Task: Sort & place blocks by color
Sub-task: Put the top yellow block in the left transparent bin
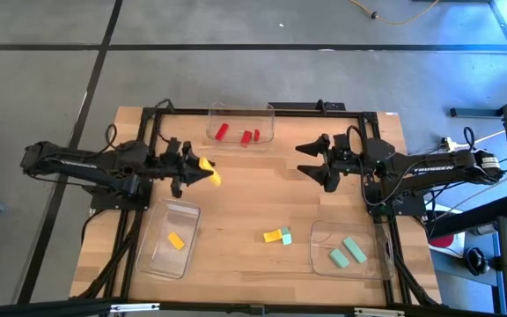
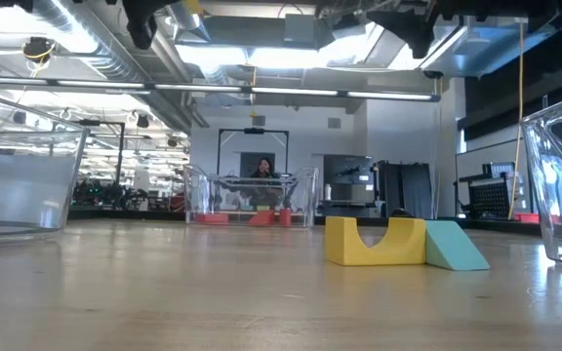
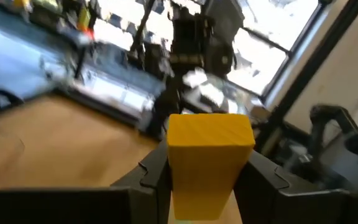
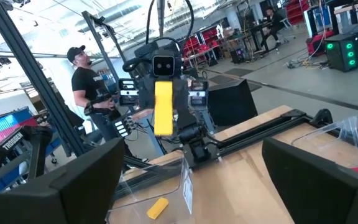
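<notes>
My left gripper (image 1: 202, 169) is up over the table's left middle, shut on a yellow block (image 3: 209, 163), which also shows in the right wrist view as a yellow bar (image 4: 163, 109). My right gripper (image 1: 312, 164) hangs open over the right middle, touching nothing. A yellow arch block (image 2: 374, 242) and a teal wedge (image 2: 454, 246) rest side by side on the table (image 1: 275, 236). Red blocks (image 1: 240, 135) lie in the far tray, a yellow block (image 1: 176, 239) in the near left tray, and two teal blocks (image 1: 346, 251) in the near right tray. My left gripper pinches the yellow block between its two fingers (image 3: 151, 177), one on each side face (image 3: 179, 174). The fingers reach in roughly level from the table's left. The block is lifted clear of the table and stands about upright in the right wrist view.
Three clear trays sit on the wooden table: far middle (image 1: 267, 110), near left (image 1: 152, 255) and near right (image 1: 319, 264). A black frame (image 1: 262, 107) borders the table. A person (image 4: 86, 81) stands beyond the table's left side. Bare wood lies between the arms.
</notes>
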You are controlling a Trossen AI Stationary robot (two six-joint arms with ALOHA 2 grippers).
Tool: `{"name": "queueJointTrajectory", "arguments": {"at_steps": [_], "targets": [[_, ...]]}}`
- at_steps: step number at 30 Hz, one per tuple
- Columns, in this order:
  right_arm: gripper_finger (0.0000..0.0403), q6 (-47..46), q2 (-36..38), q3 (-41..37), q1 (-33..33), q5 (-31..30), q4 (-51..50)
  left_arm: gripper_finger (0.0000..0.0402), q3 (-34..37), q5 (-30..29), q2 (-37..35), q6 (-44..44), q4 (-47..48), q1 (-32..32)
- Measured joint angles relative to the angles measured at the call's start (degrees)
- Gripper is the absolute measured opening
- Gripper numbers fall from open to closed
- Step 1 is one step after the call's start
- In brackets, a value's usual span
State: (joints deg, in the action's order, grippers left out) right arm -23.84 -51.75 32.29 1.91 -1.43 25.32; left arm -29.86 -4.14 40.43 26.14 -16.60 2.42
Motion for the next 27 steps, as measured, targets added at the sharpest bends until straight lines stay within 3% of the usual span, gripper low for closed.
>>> {"name": "queueJointTrajectory", "arguments": {"at_steps": [3, 6, 13, 20, 27], "targets": [[0.0381, 0.0, 0.0, 0.0, 0.0, 0.0, -0.1, 0.0118, -4.7, 2.9, 0.1, 4.0, 12.0, 2.3], [0.0381, 0.0, 0.0, 0.0, 0.0, 0.0, -0.7, 0.0118, -11.8, 3.0, 1.9, 6.8, 30.3, 7.3], [0.0381, 0.1, 0.0, 0.0, 0.0, 0.0, -2.3, 0.0118, -25.6, -1.0, 12.0, 18.9, 64.0, 25.3], [0.0381, -0.1, 0.0, 0.0, 0.0, 0.0, -4.6, 0.0118, -27.6, 0.9, 26.1, 19.9, 73.0, 42.2], [0.0381, -0.1, 0.0, 0.0, 0.0, -0.3, -4.6, 0.0118, -24.8, -0.1, 36.8, 12.6, 70.6, 45.7]]}}
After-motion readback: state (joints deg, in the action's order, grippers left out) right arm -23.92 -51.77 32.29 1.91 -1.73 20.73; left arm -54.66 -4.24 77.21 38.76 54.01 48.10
